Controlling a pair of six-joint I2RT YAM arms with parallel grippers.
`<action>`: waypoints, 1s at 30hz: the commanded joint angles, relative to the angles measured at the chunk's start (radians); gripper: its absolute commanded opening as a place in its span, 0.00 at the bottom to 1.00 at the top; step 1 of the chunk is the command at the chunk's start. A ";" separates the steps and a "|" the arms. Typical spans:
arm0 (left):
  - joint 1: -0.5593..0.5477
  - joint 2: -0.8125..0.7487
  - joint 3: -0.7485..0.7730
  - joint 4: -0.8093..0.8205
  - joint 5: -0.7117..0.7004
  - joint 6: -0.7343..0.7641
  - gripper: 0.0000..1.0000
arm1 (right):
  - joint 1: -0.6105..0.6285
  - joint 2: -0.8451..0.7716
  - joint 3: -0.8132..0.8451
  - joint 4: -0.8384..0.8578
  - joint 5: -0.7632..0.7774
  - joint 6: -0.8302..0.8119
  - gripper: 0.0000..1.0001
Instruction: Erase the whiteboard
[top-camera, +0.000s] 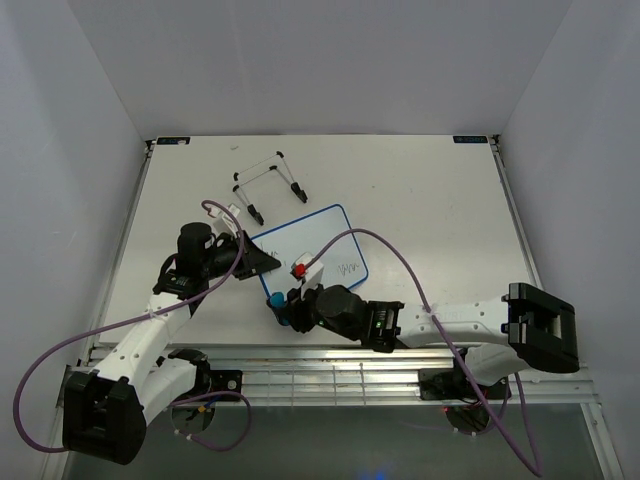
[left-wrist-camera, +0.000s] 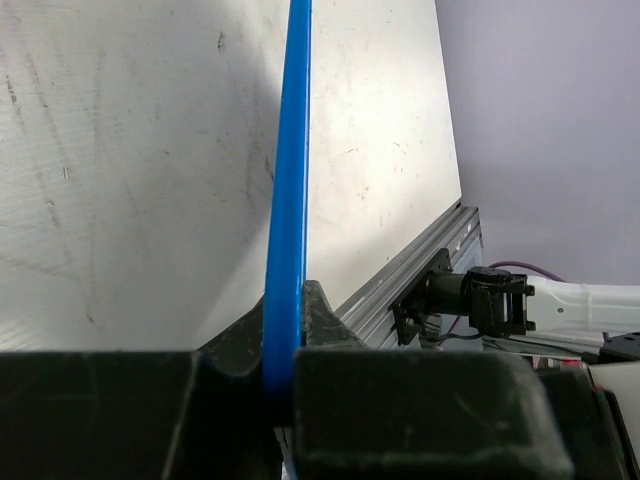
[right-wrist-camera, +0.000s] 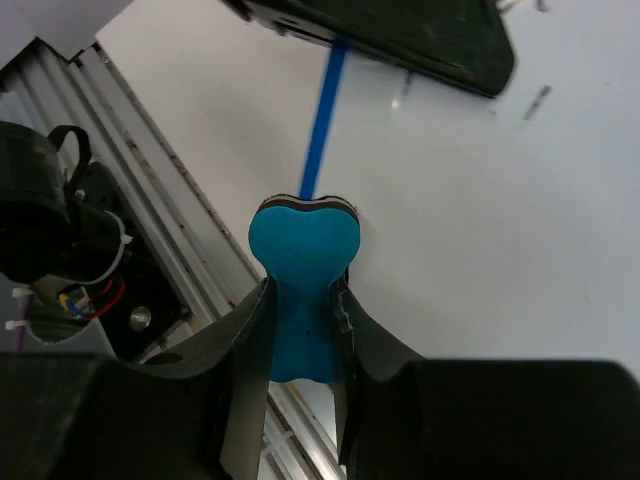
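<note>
left claw (left-wrist-camera: 284, 362) pinches the whiteboard (top-camera: 287, 247) frame; right claw (right-wrist-camera: 302, 292) clamps the blue eraser (right-wrist-camera: 303, 245) at its near corner.

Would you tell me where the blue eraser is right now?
Top view: the blue eraser sits in the right hand, at the whiteboard's near-left corner.

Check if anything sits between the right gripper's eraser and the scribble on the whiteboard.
Nothing visible. The right gripper holds the blue eraser at the whiteboard frame; only bare board lies before the scribble. The left gripper clamps the left edge, off that path.
</note>
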 joint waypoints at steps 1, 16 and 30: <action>-0.024 -0.028 0.013 0.044 0.098 -0.084 0.00 | 0.052 0.071 0.060 0.024 -0.105 0.010 0.20; -0.024 -0.027 0.016 0.044 0.139 -0.072 0.00 | -0.265 -0.008 -0.131 -0.077 -0.028 0.030 0.20; -0.024 -0.035 0.008 0.026 0.181 -0.054 0.00 | -0.720 0.240 -0.083 -0.129 -0.324 -0.034 0.21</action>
